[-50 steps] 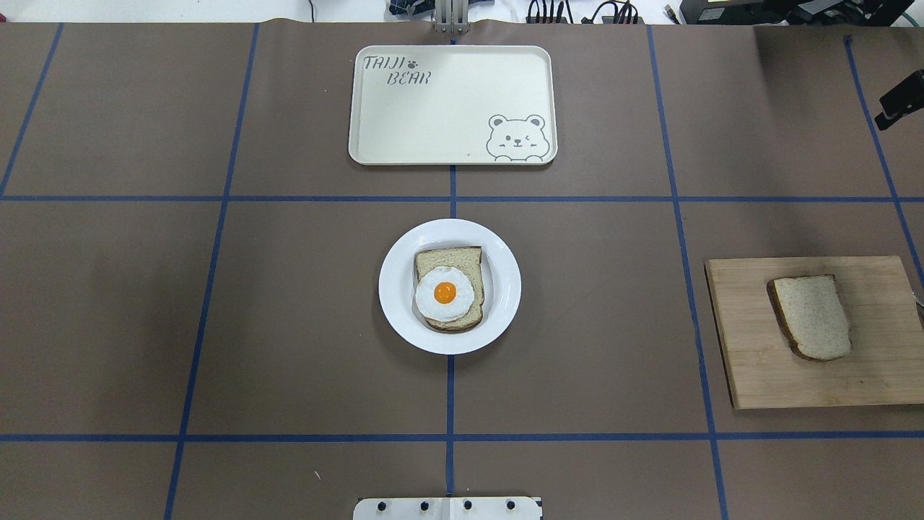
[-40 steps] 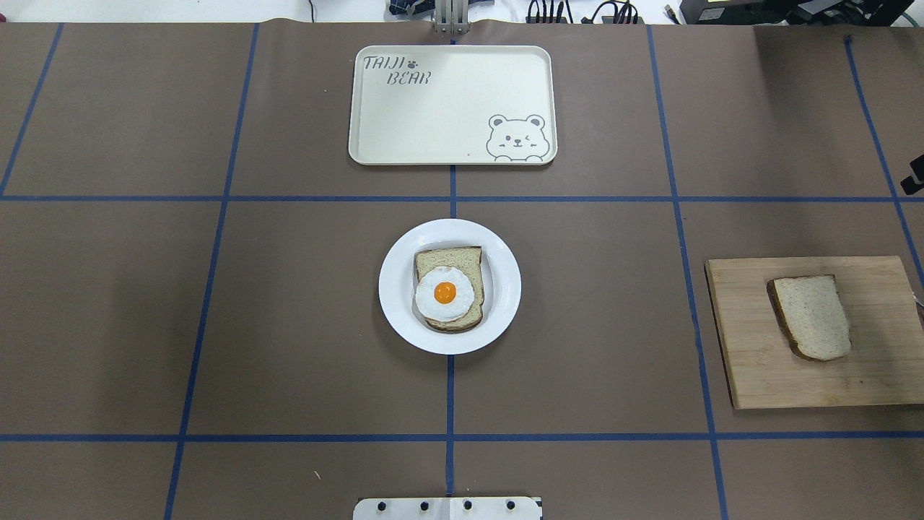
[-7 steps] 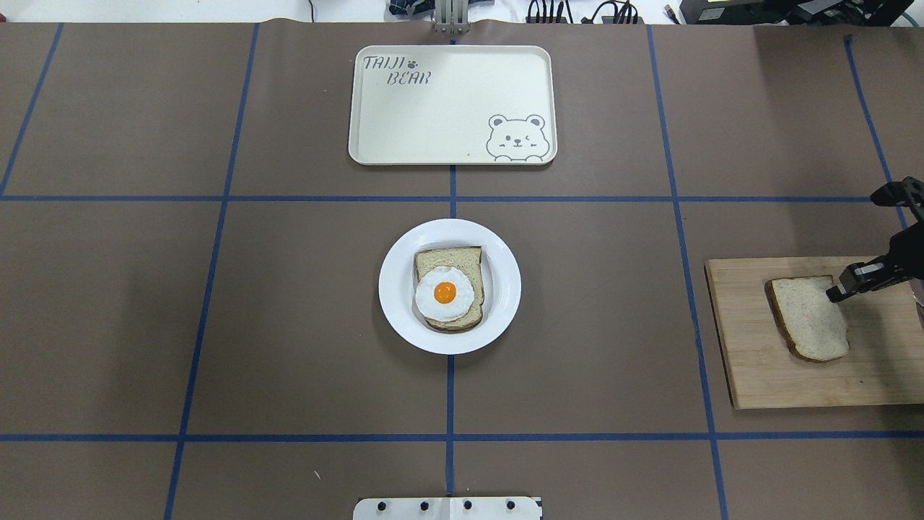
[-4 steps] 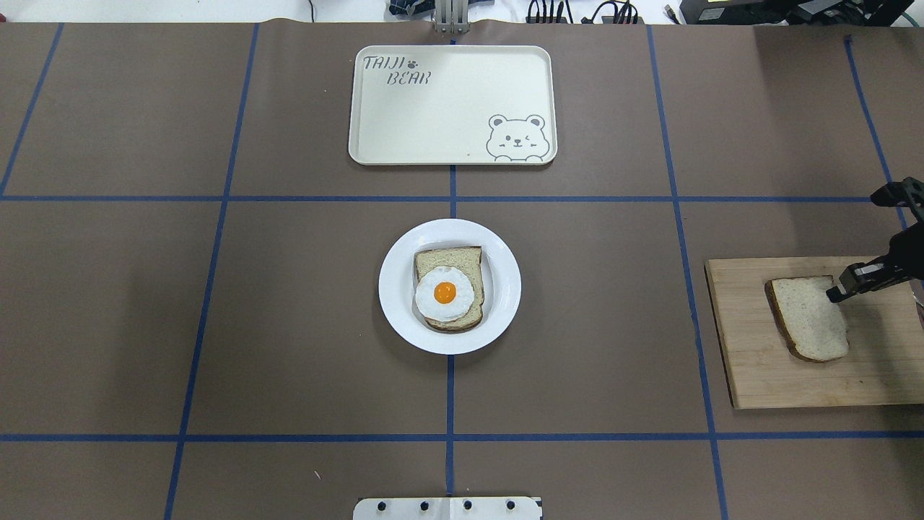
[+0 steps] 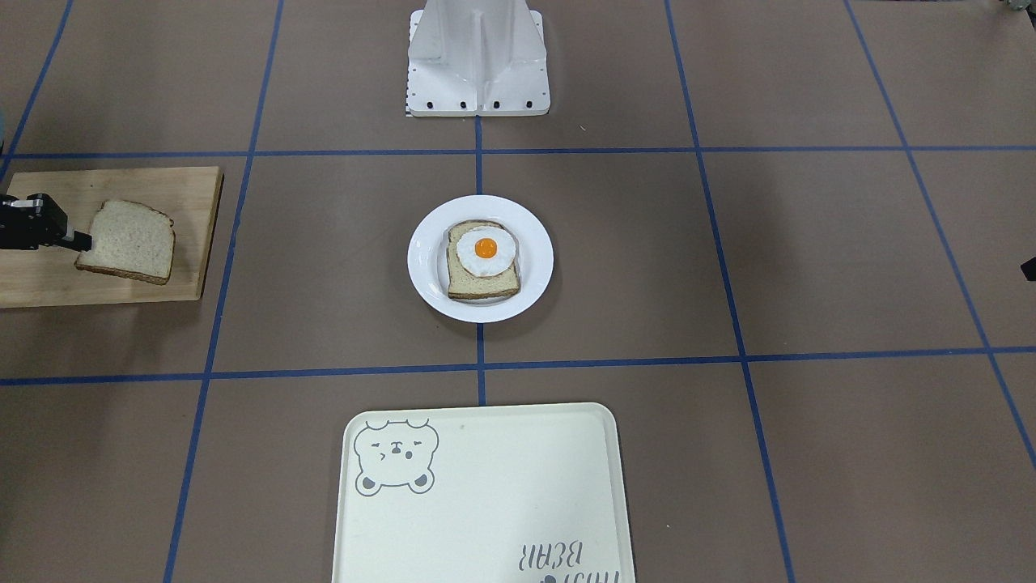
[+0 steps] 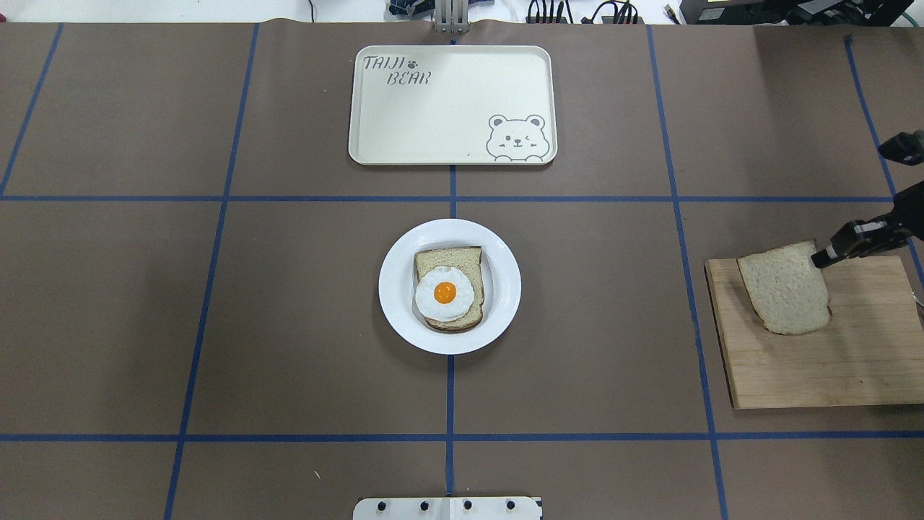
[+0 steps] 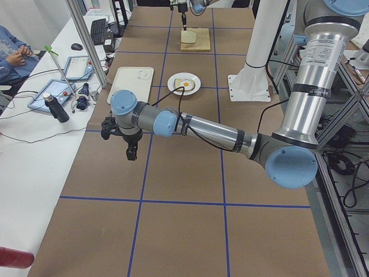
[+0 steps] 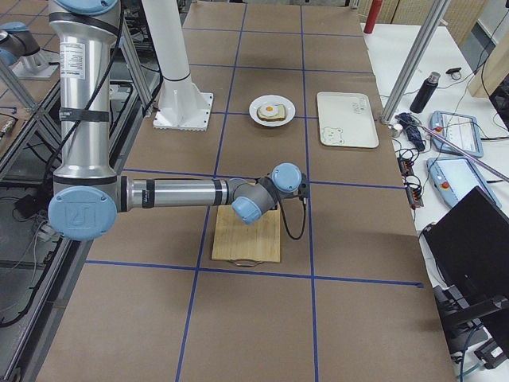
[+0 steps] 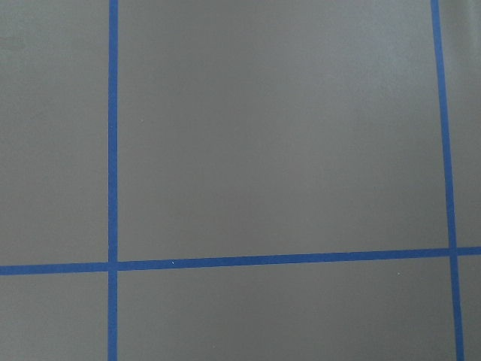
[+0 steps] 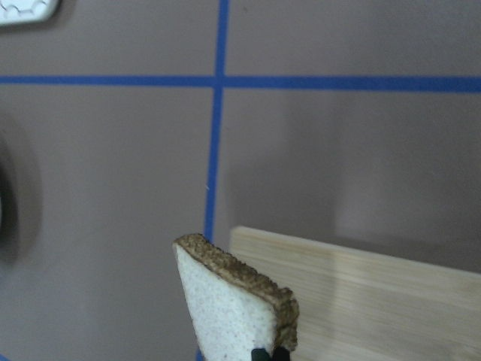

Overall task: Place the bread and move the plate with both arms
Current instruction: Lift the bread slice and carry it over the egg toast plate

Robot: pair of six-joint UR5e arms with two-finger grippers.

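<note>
Bright even light, soft shadows; the near bread [image 10: 225,308] seems slightly blurred

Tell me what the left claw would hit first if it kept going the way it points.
The left claw points down. Its wrist view shows only the brown table cover and blue tape lines, so it would probably meet that cover first. How high it hangs is unclear.

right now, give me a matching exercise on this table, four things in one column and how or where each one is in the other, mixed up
1 bread
2 plate
3 tray
4 cutting board

a carries egg toast
b pinched at one edge by the right gripper
c cream, rectangular
d wooden, beneath the pinched slice

Pairs: 1-b, 2-a, 3-c, 4-d
</note>
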